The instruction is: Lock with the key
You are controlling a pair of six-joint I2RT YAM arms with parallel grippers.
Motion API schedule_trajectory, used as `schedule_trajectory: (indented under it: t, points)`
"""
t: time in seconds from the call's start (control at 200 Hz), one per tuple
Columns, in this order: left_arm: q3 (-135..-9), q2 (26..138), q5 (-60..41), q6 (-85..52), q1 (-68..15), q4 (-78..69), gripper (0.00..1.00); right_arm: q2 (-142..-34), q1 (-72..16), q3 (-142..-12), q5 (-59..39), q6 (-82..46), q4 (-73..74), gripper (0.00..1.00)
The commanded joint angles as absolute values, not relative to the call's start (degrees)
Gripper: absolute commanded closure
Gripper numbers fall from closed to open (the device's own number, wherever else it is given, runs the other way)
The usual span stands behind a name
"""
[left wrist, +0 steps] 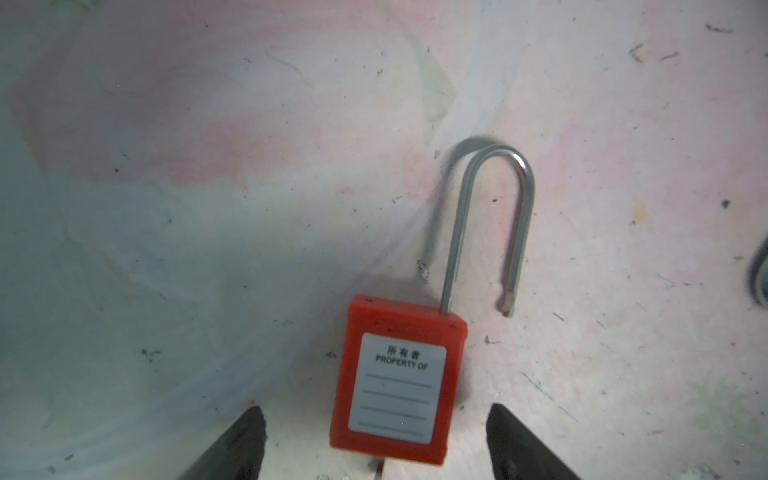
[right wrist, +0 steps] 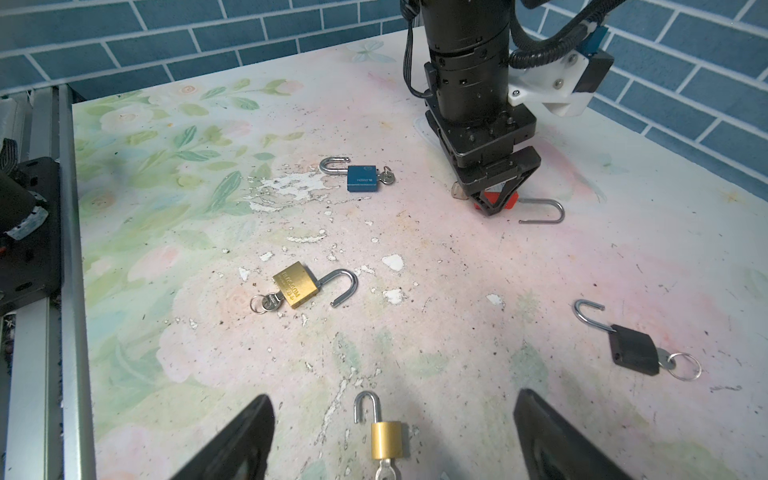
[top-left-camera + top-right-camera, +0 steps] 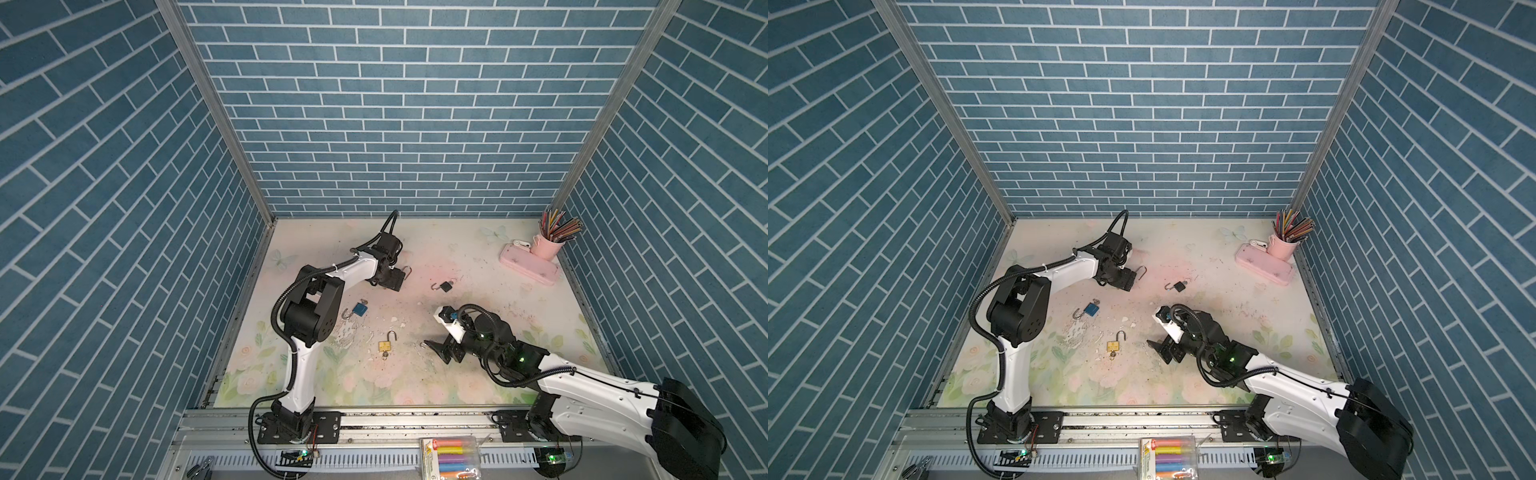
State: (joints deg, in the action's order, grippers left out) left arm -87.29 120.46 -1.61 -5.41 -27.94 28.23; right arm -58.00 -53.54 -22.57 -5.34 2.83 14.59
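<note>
**Far side of the scuffed, flower-printed desk [image 2: 457, 291]: jaws wide, nothing gripped yet**

Over by the back wall, the left claw [image 1: 376, 415] hangs low with its dark jaws spread wide. One jaw sits on either side of the red plastic padlock with a white label [image 1: 397, 382], touching neither face as far as I can tell. That lock lies flat, its long steel shackle [image 1: 490, 224] sprung open, the free end clear of the body. Its key I cannot find.

To do this well, I'd judge the claw should close squarely on the smooth plastic sides, low on the body. That way the slick shell won't twist when the shackle is pressed home.

Nearer me, the right claw [image 2: 392, 405] is equally wide and empty above a small round brass padlock [image 2: 387, 439]. A blue padlock [image 2: 362, 178], a square brass padlock [image 2: 296, 284] and a black padlock [image 2: 633, 351] lie well apart, all unlatched.
</note>
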Motion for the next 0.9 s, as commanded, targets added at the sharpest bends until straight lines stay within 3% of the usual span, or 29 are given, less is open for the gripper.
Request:
schedule_trajectory:
  t: [0.0,0.36,0.755,0.895]
  points:
    - [-88.0,121.5,-1.7,-4.8,-28.0,27.5,0.2,-58.2,-53.9,-24.4,-4.9,3.7,15.6,0.1]
    - [-89.4,123.0,-2.5,-4.8,-28.0,27.6,0.26,-58.2,-53.8,-24.7,-4.1,3.8,14.7,0.1]
    - [-91.5,125.0,-1.8,-4.9,-28.4,27.9,0.46,-58.4,-53.8,-24.7,-3.6,3.7,14.8,0.11]
    - [-92.1,125.4,-1.2,-4.7,-28.6,28.2,0.47,-58.2,-53.9,-24.7,-3.3,3.7,14.6,0.1]
